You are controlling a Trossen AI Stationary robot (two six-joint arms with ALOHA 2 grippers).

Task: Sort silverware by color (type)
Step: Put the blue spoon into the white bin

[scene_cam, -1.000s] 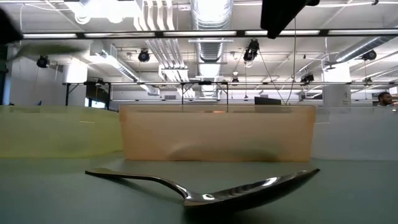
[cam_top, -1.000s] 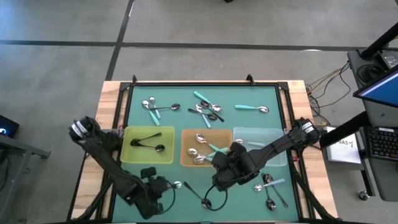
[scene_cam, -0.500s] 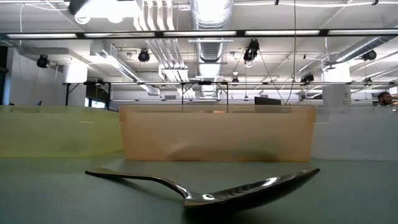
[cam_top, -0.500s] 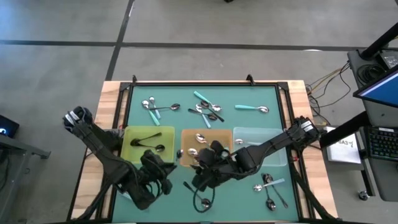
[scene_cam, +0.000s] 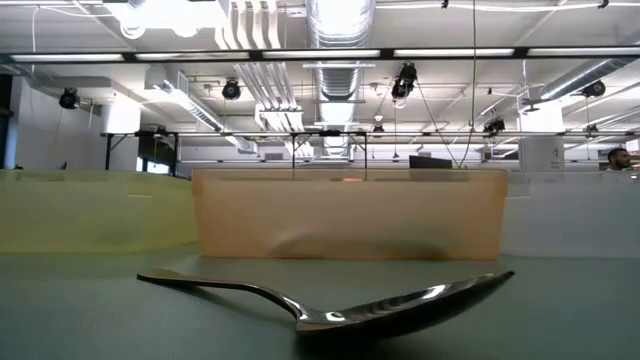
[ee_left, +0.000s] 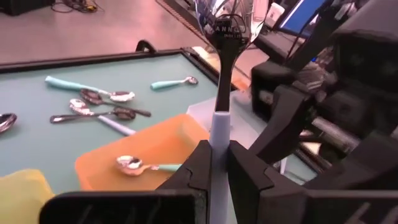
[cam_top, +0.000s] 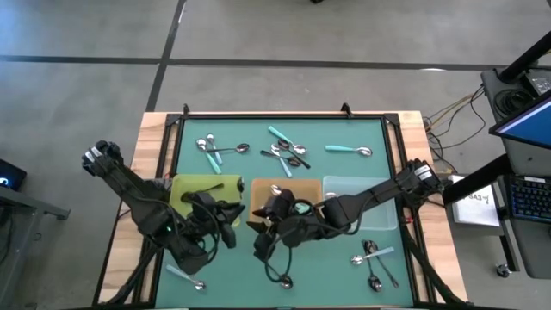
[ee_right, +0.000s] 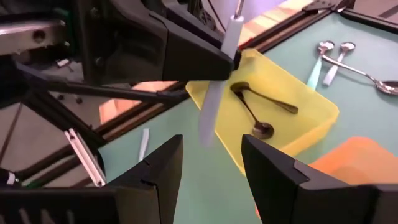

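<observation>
Swung up from the near edge of the mat to just beside the yellow tray [cam_top: 182,186] with the left gripper [ee_left: 214,155]. Pinches its fingers tight on the handle of a pale blue spoon [ee_left: 222,118]. Holds it straight up, shiny bowl on top, off the mat.

Slid over to the left too with the right gripper [ee_right: 211,165], away from the clear tray [cam_top: 362,185]. Points at that same handle now, very near it, not touching. Keeps its fingers part open, with nothing in them.

Looks like a hand-over: pass the spoon across, then drop it in its own tray. Not sorted yet, though.

Two black spoons [ee_right: 258,109] in the yellow tray already. A teal spoon [ee_left: 140,165] in the orange tray [ee_left: 174,134]. More loose spoons [cam_top: 288,155] at the far side of the mat, and a few [cam_top: 372,258] near the right corner. Lots left to sort.

Hard to see from above: both grippers bunched together, dark on dark, with the held spoon lost among them. Covers part of the orange tray with the right arm. Can't tell what lies in the clear tray. From table height, no gripper at all: only one dark spoon [scene_cam: 380,305] up close and the tray walls behind, insides hidden.
</observation>
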